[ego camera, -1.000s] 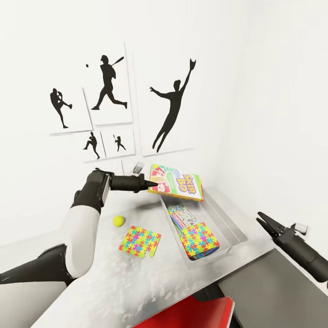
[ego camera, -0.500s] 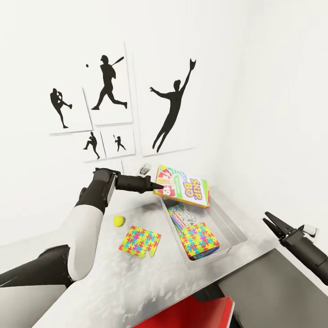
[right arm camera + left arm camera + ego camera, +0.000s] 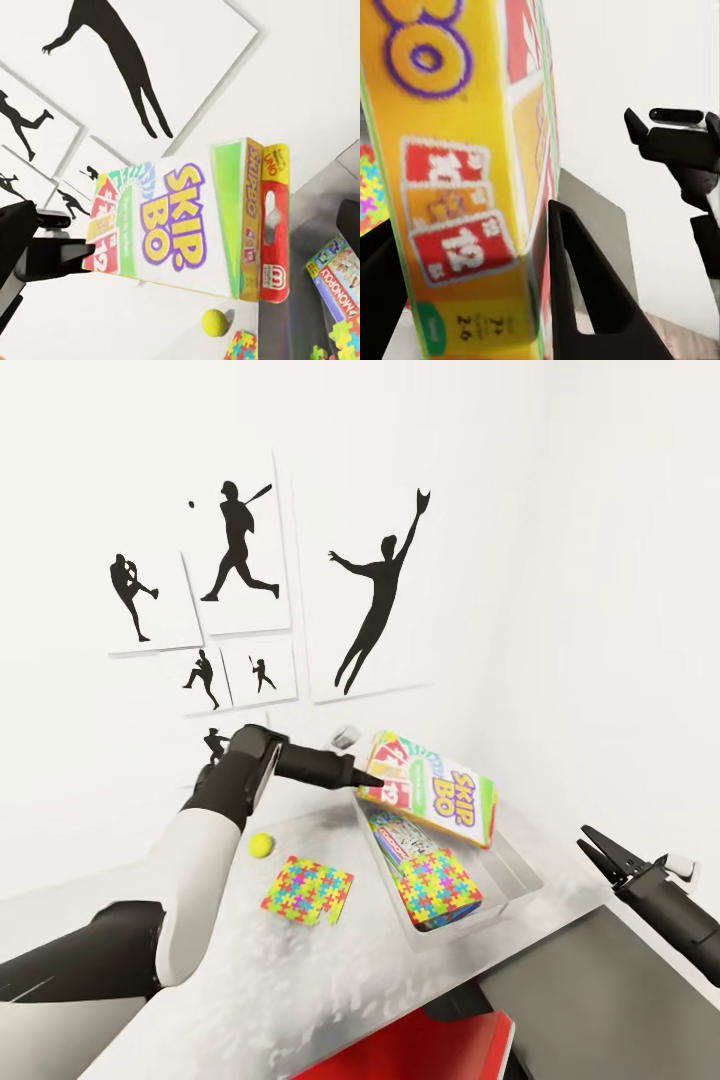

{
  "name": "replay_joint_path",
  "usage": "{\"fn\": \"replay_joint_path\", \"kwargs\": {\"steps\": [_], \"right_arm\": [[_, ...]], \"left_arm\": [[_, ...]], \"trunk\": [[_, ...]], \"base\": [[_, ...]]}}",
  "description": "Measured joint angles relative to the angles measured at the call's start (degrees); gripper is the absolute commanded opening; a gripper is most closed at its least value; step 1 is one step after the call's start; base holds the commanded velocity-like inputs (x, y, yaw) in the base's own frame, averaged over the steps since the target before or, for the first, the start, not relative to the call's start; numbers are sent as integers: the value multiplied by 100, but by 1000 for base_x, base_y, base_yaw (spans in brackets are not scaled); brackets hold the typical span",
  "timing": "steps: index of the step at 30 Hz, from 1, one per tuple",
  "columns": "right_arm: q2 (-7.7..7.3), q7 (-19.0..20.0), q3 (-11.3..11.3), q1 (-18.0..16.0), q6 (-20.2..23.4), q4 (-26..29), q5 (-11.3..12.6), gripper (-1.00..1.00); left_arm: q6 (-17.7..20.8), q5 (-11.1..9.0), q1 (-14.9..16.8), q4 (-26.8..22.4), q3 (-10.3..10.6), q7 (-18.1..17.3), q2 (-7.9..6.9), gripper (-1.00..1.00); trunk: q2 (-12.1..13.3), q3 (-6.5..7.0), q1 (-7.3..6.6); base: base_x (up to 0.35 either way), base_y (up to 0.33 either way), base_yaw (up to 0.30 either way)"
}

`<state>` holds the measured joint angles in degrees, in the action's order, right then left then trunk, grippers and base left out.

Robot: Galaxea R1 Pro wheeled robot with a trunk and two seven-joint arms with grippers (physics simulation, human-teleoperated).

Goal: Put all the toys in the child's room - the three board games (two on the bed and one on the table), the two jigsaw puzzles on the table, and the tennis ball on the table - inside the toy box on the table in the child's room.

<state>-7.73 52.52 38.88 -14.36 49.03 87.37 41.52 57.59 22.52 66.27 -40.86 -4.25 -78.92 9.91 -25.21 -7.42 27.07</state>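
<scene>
On the white desk (image 3: 330,970) stands the grey toy box (image 3: 510,860), with a game box and a jigsaw puzzle (image 3: 437,885) inside. The left end effector (image 3: 372,782) grips the Skip-Bo box (image 3: 435,788) tilted above the toy box. The other puzzle (image 3: 307,890) and the tennis ball (image 3: 261,845) lie beside it. The right end effector (image 3: 598,850) is open, empty.

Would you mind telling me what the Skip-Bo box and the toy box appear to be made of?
Skip-Bo box: looks like glossy printed cardboard, with sharp folded edges and full-colour graphics. Toy box: smooth, pale grey, faintly reflective walls with a rolled rim, likely metal or hard plastic; the render leaves that open.
</scene>
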Motion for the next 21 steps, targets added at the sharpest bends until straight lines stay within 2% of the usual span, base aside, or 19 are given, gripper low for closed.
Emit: {"fn": "replay_joint_path", "kwargs": {"steps": [3, 6, 8, 12, 15, 21], "right_arm": [[0, 0, 0, -1, -5, 0, 0, 100], [0, 0, 0, -1, -9, -1, 0, 100], [3, 0, 0, 0, -15, -1, 0, 100], [8, 0, -7, 0, -25, -6, 0, 100], [8, -4, -8, 0, -29, -9, 0, 100], [17, -8, -13, 0, -35, 5, 0, 100]], "left_arm": [[-18, 19, 1, 1, 142, -303, -3, -100], [-27, 32, 3, 4, 337, -398, -14, -100], [-28, 28, 3, 5, 583, -417, -14, -100], [-43, 55, 8, 5, 1322, -418, 6, -100], [-289, 88, 66, 16, 1443, -424, 5, -100], [-536, 120, 226, 62, 1493, -409, -1, -100]], "trunk": [[0, 0, 0], [0, 0, 0], [0, 0, 0], [0, 0, 0], [0, 0, 0], [0, 0, 0]], "base": [[0, 0, 0], [0, 0, 0], [0, 0, 0], [0, 0, 0], [0, 0, 0], [0, 0, 0]]}}
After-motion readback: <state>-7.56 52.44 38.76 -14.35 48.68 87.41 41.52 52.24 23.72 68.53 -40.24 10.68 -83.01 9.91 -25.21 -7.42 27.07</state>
